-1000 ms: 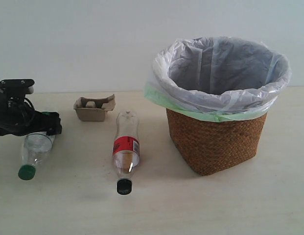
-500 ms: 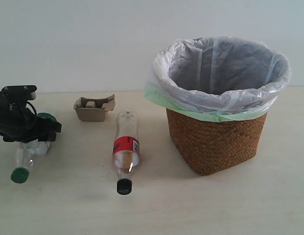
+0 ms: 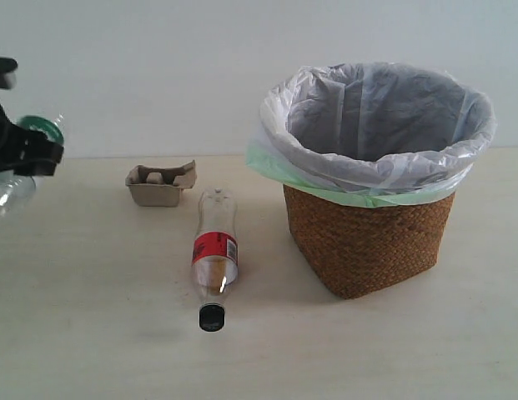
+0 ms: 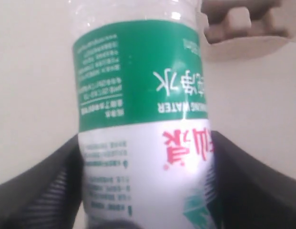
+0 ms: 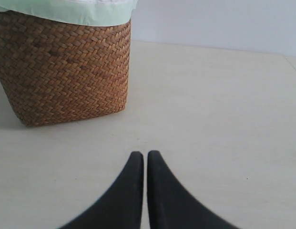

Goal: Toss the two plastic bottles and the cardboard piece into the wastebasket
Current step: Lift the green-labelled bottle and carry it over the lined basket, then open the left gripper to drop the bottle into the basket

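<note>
My left gripper is raised at the far left edge, shut on the green-label bottle, which hangs clear of the table. In the left wrist view that bottle fills the frame between both black fingers. The red-label bottle lies on the table with its black cap toward the front. The cardboard piece sits behind it, also showing in the left wrist view. The wastebasket stands at the right. My right gripper is shut and holds nothing, well above the table near the wastebasket.
The pale table runs back to a plain white wall. The bag's pale green edge hangs over the basket's rim.
My left gripper has lifted the green-label bottle off the table, up and to the left. The red-label bottle, cardboard piece and wastebasket have not moved.
</note>
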Tool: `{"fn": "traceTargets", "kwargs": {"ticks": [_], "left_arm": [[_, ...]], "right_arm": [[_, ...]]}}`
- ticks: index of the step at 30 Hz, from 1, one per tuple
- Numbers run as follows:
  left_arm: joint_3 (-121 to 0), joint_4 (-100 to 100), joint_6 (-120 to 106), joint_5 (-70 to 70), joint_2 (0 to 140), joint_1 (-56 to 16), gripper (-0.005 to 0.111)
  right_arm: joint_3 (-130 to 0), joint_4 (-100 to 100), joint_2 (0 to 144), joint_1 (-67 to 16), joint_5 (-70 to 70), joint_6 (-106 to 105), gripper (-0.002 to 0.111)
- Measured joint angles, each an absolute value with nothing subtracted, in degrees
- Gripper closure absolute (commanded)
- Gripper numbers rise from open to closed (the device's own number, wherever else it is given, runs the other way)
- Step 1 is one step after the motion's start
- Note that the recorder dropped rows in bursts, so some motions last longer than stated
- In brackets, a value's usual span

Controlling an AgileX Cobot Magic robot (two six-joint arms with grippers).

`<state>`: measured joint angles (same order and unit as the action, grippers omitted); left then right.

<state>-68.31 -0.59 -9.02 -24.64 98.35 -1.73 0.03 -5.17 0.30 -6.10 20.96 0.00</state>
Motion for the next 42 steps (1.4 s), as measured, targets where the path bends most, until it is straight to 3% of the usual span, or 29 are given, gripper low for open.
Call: {"fn": "traceTargets", "kwargs": {"ticks": [11,20,27,31,32,33,34,35,36,38,42], "left_arm": [[-68.3,39.3,17.4,-34.4,82.8,-0.6,0.103],[-68.3,45.0,21.6,-39.2,80.4,-0.6,0.103],[-68.3,29.4,18.4,-38.3,85.0,-0.6,0.103],[-68.6,-13.6,-11.6,-34.8,91.6,-3.3,0.103],[-70.6,-32.0,-25.0,-36.3,94.1,-6.3,0.103],[-72.5,-41.7,-32.1,-38.0,95.2,-8.1,0.099],[-77.7,-58.7,-43.8,-42.2,97.1,-11.9,0.082],[-83.2,-70.8,-51.2,-45.9,98.9,-16.4,0.061],[-87.9,-74.5,-53.5,-46.2,100.3,-18.8,0.044],[-94.6,-74.6,-53.1,-44.9,102.2,-23.3,-0.002],[-106.3,-54.0,-37.6,-36.5,108.4,-30.7,0.014]], "right_arm": [[0.0,-5.2,0.3,-6.1,21.0,0.0,0.108],[0.0,-5.2,0.3,-6.1,21.0,0.0,0.108],[0.0,-5.2,0.3,-6.1,21.0,0.0,0.108],[0.0,-5.2,0.3,-6.1,21.0,0.0,0.108],[0.0,-5.2,0.3,-6.1,21.0,0.0,0.108],[0.0,-5.2,0.3,-6.1,21.0,0.0,0.108],[0.0,-5.2,0.3,-6.1,21.0,0.0,0.108],[0.0,-5.2,0.3,-6.1,21.0,0.0,0.108],[0.0,-5.2,0.3,-6.1,21.0,0.0,0.108],[0.0,-5.2,0.3,-6.1,21.0,0.0,0.108],[0.0,-5.2,0.3,-6.1,21.0,0.0,0.108]]}}
